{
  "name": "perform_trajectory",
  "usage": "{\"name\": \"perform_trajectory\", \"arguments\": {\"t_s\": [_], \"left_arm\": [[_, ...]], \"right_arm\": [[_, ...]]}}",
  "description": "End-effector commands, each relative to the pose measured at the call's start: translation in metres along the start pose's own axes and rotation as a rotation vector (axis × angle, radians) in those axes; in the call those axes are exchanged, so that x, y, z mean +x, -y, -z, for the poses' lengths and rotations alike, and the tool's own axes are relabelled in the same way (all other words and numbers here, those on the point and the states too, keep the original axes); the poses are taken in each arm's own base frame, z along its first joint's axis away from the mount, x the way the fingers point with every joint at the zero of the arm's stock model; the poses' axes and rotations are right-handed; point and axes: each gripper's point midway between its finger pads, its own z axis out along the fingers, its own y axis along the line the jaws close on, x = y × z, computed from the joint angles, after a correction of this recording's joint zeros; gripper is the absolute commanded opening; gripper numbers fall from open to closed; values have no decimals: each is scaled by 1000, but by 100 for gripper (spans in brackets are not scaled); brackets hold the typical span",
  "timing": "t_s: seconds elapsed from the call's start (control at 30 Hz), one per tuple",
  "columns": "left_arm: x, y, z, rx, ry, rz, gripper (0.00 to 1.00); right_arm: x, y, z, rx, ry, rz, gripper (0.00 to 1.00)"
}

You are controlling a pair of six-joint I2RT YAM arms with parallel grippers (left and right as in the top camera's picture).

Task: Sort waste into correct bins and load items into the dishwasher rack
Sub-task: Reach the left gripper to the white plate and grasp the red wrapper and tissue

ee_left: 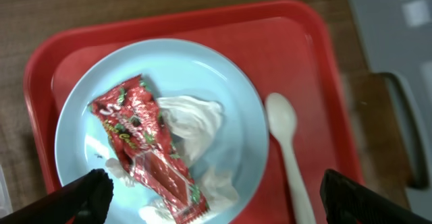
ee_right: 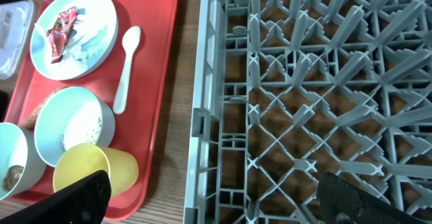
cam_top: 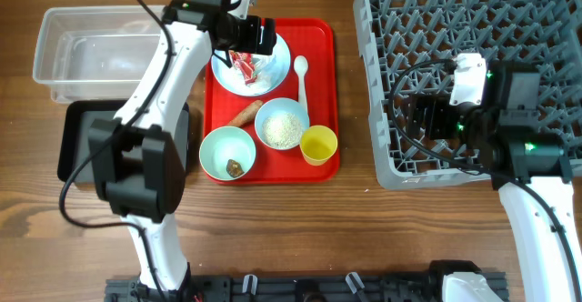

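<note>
The left pincer hangs with its fingers spread wide, pinching nothing. Right below the gap lies a red wrapper on a pale blue plate. A crumpled white tissue touches the wrapper on the same plate, a shade farther out. Just past the plate's rim, toward the pincer's other finger, a white spoon lies on the red tray that bears it all. Farther from this pincer, at the tray's other end, come an orange carrot-like piece, a bowl of white grains, a bowl with a brown scrap and a yellow cup, all close together. Off the tray, beyond the arm, stand a clear tub and a black bin, one just beside the other. The right pincer is likewise spread and holds nothing. It hovers over the grid just inside the near wall of the grey dishwasher rack, whose prongs show no dishes in its view. The cup is the nearest tray item to it, with the plate and wrapper well apart at the tray's far end.
</note>
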Motion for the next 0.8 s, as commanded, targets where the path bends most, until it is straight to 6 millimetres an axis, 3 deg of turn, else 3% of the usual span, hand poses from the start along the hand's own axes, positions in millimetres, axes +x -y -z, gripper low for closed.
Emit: {"name": "perform_trajectory", "arguments": {"t_s": [0.0,0.33,0.6,0.7,0.77], "left_arm": [[1,-21,-22,-94,-11,89,100],[28,-35,-66,-129,-105,13,100],[53,-22,-96,-88,-192,-185,100],[65,-22,-108,-89,-228,-215,89],[72,-24,-114,-90,-252,-211,70]], "right_arm": [[-6,-5,2,-21,13,-7,100],[-5,-5,2,-21,8,-8,100],[-5,-5,2,-21,6,-9,100],[-4,-5,1,-21,3,-10,100],[-4,-5,1,-21,3,-10,100]]}}
